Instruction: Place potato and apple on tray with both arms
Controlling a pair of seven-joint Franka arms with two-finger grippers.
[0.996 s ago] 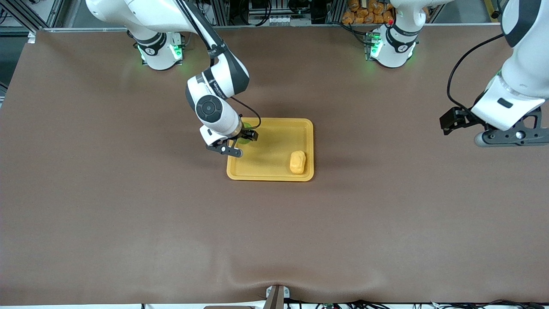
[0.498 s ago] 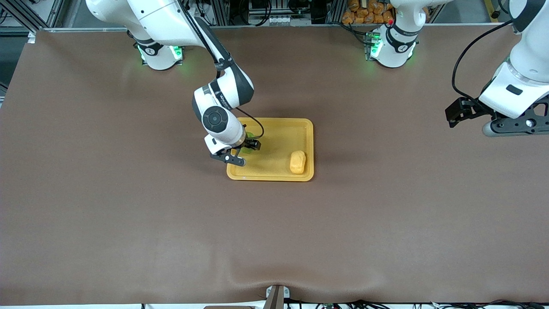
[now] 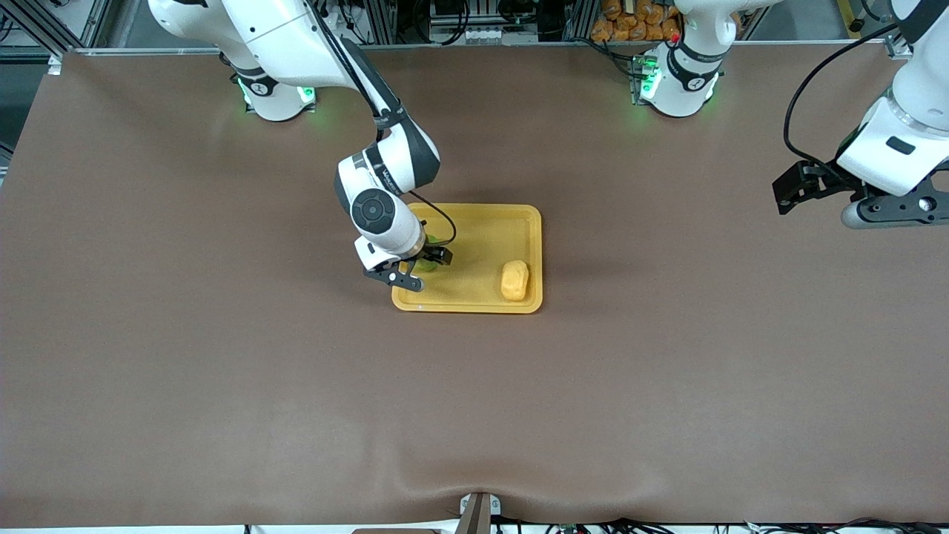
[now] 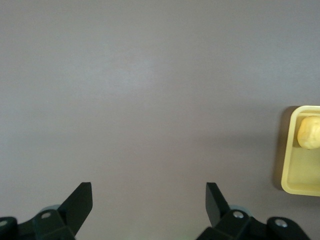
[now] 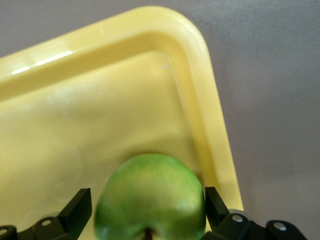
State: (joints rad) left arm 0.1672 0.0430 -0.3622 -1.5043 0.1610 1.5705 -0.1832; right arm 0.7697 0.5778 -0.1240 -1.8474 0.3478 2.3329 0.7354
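The right gripper (image 3: 417,268) is low over the tray (image 3: 482,215), at the corner that lies toward the right arm's end of the table and nearer the front camera. The apple (image 5: 150,197) sits between its two fingers; in the right wrist view the jaws stand on either side of it with a narrow gap at each flank, so it looks released or about to be, though I cannot tell whether the pads touch it. The apple appears to rest on the tray floor just inside the rim, with its stem dimple turned toward the wrist camera. The move to come turns on this: the fruit lies directly below the gripper, so a straight lift should clear it without a nudge.

The potato (image 3: 514,280) already lies in the tray, in the near corner toward the left arm's end, its long axis running near-to-far, well apart from the apple.

The left gripper (image 3: 852,200) hangs with its jaws spread and empty over bare table (image 3: 222,371) at the left arm's end, waiting.

Compared with a second ago, the right gripper has shifted toward the front camera along the tray's edge and come lower, while the left arm has drawn farther up and away from the tray.
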